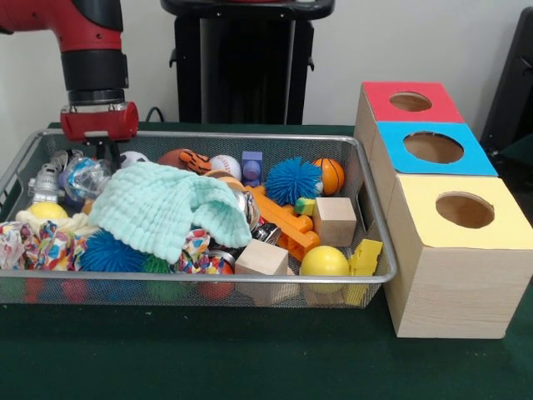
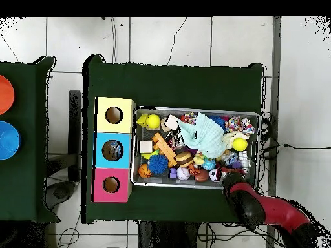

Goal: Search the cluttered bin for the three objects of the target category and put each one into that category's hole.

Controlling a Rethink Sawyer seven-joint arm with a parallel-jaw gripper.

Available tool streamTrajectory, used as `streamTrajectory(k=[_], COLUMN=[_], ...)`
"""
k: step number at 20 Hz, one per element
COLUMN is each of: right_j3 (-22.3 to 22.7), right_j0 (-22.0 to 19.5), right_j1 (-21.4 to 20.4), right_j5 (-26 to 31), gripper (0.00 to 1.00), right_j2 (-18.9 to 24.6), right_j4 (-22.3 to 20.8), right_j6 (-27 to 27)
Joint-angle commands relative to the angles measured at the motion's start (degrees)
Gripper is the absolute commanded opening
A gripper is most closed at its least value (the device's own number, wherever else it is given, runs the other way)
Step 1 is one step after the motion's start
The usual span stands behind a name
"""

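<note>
The wire-mesh bin point(image 1: 208, 279) sits on the green table, full of toys; it also shows in the overhead view point(image 2: 194, 186). A crinkly clear wrapper with blue print point(image 1: 83, 177) lies in its far left corner, with a silver toy robot beside it. My gripper point(image 1: 98, 150) hangs just above and behind the wrapper; in the overhead view point(image 2: 226, 177) it is over the bin's corner nearest the robot. Its tips are hidden among the clutter. The red-topped box's hole point(image 1: 410, 102) is the far one in the row, also seen from overhead point(image 2: 111, 185).
A mint-green cloth point(image 1: 162, 212) covers the bin's left middle. Blue spiky balls point(image 1: 293, 179), a small basketball point(image 1: 331, 175), wooden blocks point(image 1: 335, 221) and a yellow ball point(image 1: 324, 262) fill the rest. The blue-topped box point(image 1: 433, 147) and the yellow-topped box point(image 1: 464, 210) stand to the right of the bin.
</note>
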Motion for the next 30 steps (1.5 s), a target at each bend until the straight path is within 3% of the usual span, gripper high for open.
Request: streamTrajectory(k=[1, 5, 10, 14, 21, 30], right_j3=[0.25, 3.01, 8.66, 11.06, 11.89, 12.88], right_j0=[-0.75, -1.21, -1.92, -2.25, -2.15, 3.18], right_j1=[0.86, -2.86, -10.93, -14.26, -15.03, -16.16], right_j5=[-1.20, 0.22, 4.58, 6.27, 6.61, 4.32], gripper=[0.00, 0.00, 0.00, 0.00, 0.00, 0.00], right_j2=[1.94, 3.16, 6.34, 7.71, 8.04, 5.06], right_j4=[-1.66, -0.09, 4.54, 7.30, 9.43, 12.27], right_j6=[4.98, 5.37, 6.02, 6.03, 5.07, 7.73])
